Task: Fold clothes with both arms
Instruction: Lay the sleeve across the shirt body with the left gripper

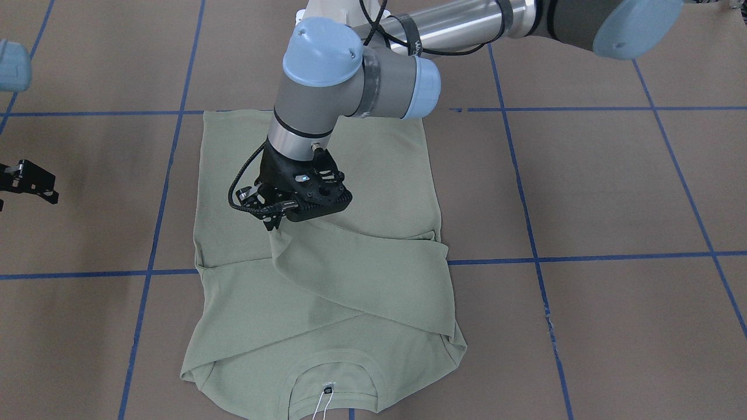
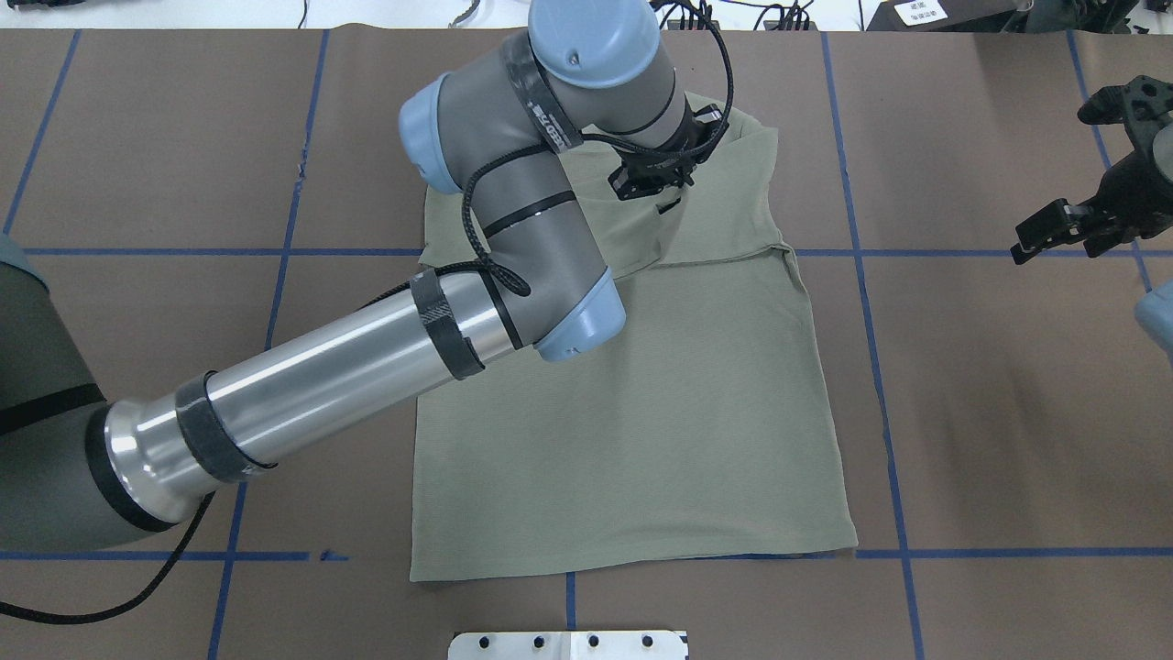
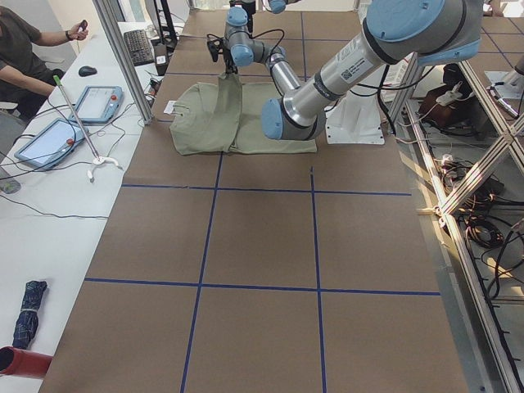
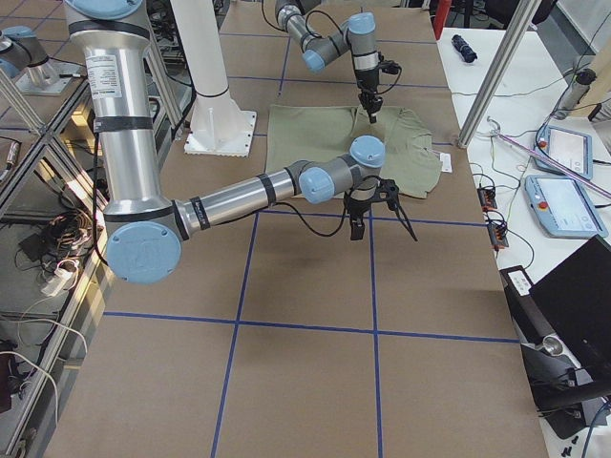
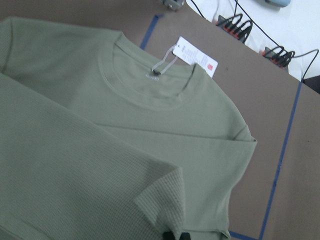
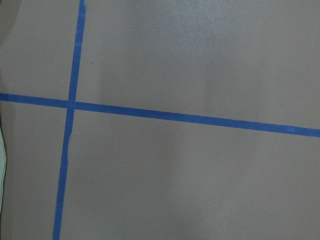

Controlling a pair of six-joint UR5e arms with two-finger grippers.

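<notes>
Left tool (image 1: 274, 224) clamped on sleeve cuff (image 5: 162, 197) of sage shirt (image 1: 379, 175), right tool (image 4: 384, 234) open, over tabletop (image 1: 613, 186) right of shirt

A green shirt (image 1: 385, 175) lies flat on the brown worktop (image 1: 613, 186). Its collar (image 1: 338, 357) is at the view's bottom edge, with a white tag string (image 1: 320, 408) hanging from it. The left arm (image 1: 350, 76) reaches in from the top right. The left gripper (image 1: 273, 224) has its jaws closed on the end of a sleeve (image 1: 362, 268) that lies slantwise across the body. The right gripper (image 1: 29, 184) hangs at the left edge, well apart from the shirt.
</notes>
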